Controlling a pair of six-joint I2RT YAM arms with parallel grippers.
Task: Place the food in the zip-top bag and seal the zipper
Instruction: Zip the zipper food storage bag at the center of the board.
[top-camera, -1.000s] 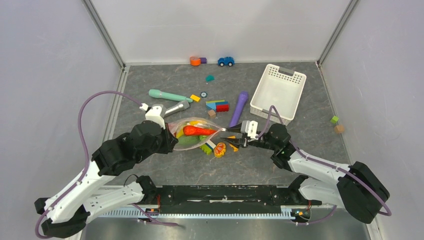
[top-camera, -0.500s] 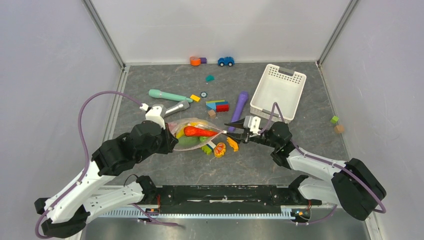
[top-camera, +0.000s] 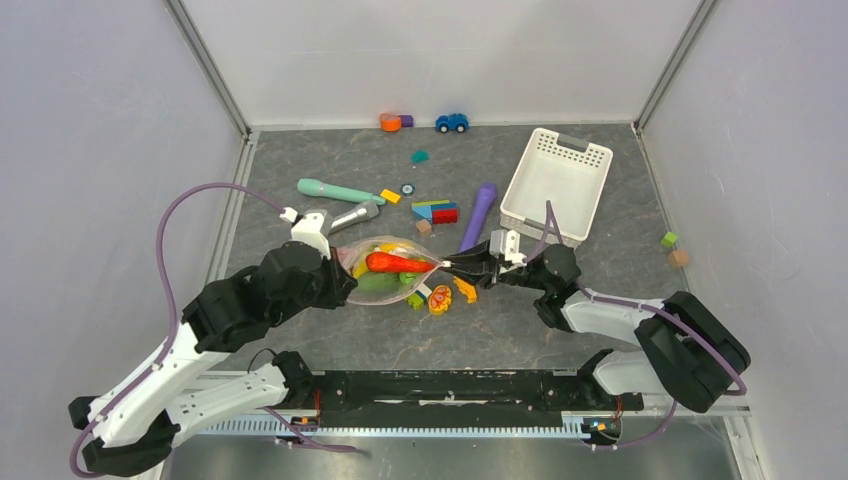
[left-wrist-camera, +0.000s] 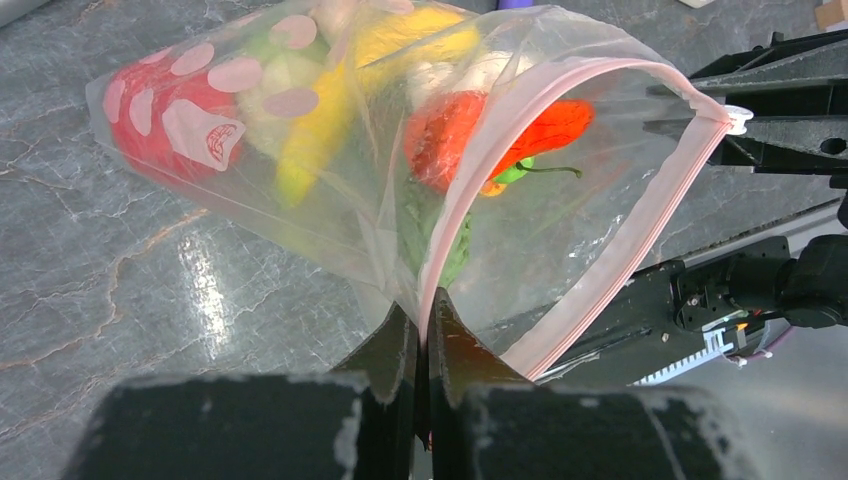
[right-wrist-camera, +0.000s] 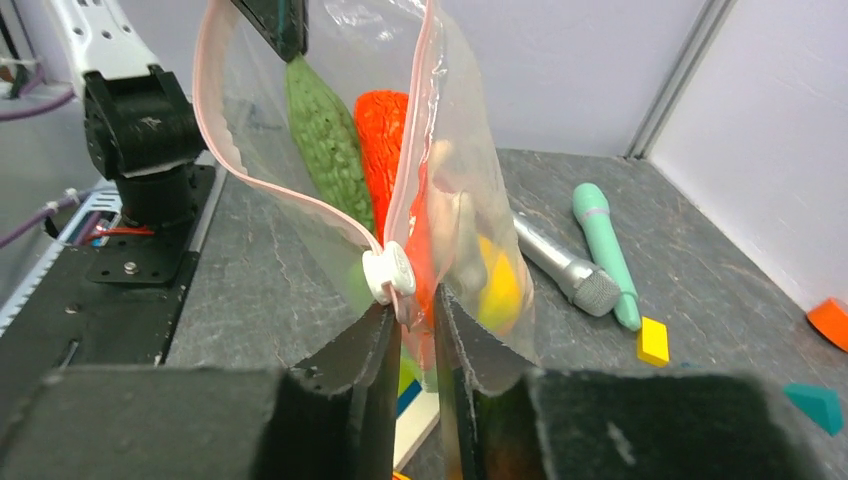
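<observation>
- Sealing stage, by the look of it: zip-top bag (left-wrist-camera: 250, 230) hung between both claws, with carrot (left-wrist-camera: 545, 122), cucumber (right-wrist-camera: 325, 140), banana (left-wrist-camera: 305, 150) and tomato (left-wrist-camera: 145, 120) inside.
- Left gripper (left-wrist-camera: 422, 322) clamped on one end of the zipper (left-wrist-camera: 640, 232), bag just ahead of its tips.
- Right gripper (right-wrist-camera: 412, 312) pinched on the far end, just under the white slider (right-wrist-camera: 388, 272).
- Mouth gaping, so next probably a taut pull, drawing the slider toward the left claw.
- Small red mark (left-wrist-camera: 206, 136) printed on the bag, unreadable.

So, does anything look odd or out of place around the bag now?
Yes. The zip-top bag is stretched between the left hand and right hand, its zipper gaping open. Small colourful pieces lie on the table beside it, outside the bag; whether they are food is unclear.
</observation>
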